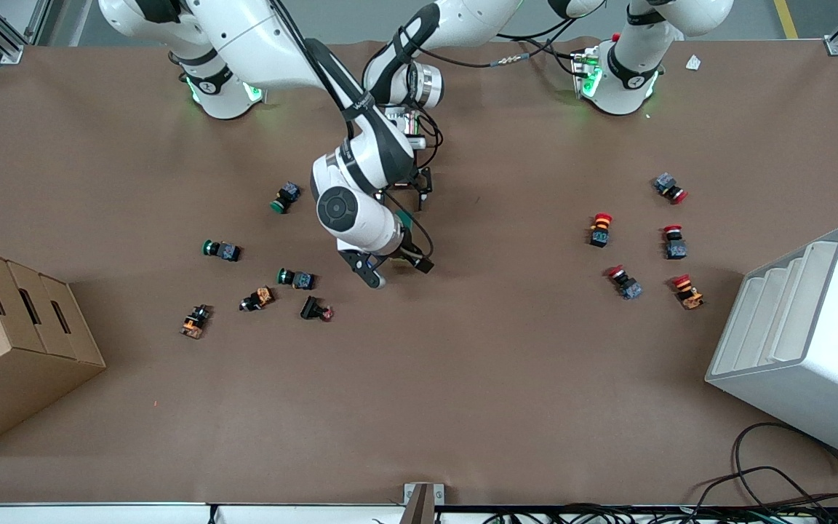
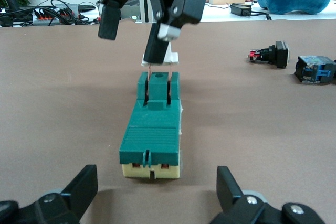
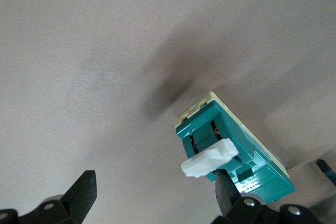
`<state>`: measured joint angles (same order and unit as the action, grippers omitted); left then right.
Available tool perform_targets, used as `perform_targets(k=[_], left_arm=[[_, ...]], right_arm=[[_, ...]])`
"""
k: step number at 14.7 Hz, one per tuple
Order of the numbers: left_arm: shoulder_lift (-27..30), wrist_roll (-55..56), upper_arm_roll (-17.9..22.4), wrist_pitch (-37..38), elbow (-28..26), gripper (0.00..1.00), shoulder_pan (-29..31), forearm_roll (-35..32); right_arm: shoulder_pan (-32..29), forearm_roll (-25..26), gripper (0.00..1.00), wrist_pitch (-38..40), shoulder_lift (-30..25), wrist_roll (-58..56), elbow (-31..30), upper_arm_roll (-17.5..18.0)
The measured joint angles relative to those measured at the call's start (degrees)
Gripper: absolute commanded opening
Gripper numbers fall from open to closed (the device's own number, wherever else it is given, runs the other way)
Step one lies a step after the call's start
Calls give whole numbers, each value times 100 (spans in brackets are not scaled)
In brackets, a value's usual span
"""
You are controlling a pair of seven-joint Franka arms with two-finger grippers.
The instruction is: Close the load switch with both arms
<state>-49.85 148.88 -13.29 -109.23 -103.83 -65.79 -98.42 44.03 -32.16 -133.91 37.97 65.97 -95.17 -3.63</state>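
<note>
The load switch [image 2: 151, 135] is a dark green block on a cream base, lying flat on the brown table at mid-table. Its white handle [image 2: 169, 56] stands raised on two copper blades. In the front view only a sliver of green [image 1: 406, 216] shows under the right arm. My left gripper [image 2: 156, 184] is open and low, with its fingers to either side of the switch's end that is away from the handle; it also shows in the front view [image 1: 412, 193]. My right gripper [image 3: 155, 195] is open over the handle end, with one finger [image 3: 227, 190] against the white handle [image 3: 209, 158].
Several green-capped and orange push buttons [image 1: 295, 278] lie toward the right arm's end. Several red-capped ones [image 1: 599, 229] lie toward the left arm's end. A cardboard box [image 1: 19, 342] and a white slotted bin [image 1: 804, 335] stand at the two table ends.
</note>
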Motion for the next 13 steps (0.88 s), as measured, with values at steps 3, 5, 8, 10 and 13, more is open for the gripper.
perform_targets(k=[3, 5, 8, 10, 13], left_arm=[[2, 2, 13, 9, 54, 100, 51, 0], [4, 2, 14, 8, 93, 100, 118, 0], [4, 2, 14, 8, 120, 100, 168, 0], [4, 2, 14, 7, 122, 100, 186, 0], [4, 5, 12, 7, 139, 100, 188, 0]], right_arm=[[-52, -11, 100, 43, 20, 0, 48, 0], [-67, -16, 100, 48, 76, 0, 84, 0], [-75, -16, 100, 52, 165, 0, 157, 0], [-92, -16, 100, 57, 197, 0, 200, 0], [-112, -16, 100, 76, 298, 0, 307, 0]])
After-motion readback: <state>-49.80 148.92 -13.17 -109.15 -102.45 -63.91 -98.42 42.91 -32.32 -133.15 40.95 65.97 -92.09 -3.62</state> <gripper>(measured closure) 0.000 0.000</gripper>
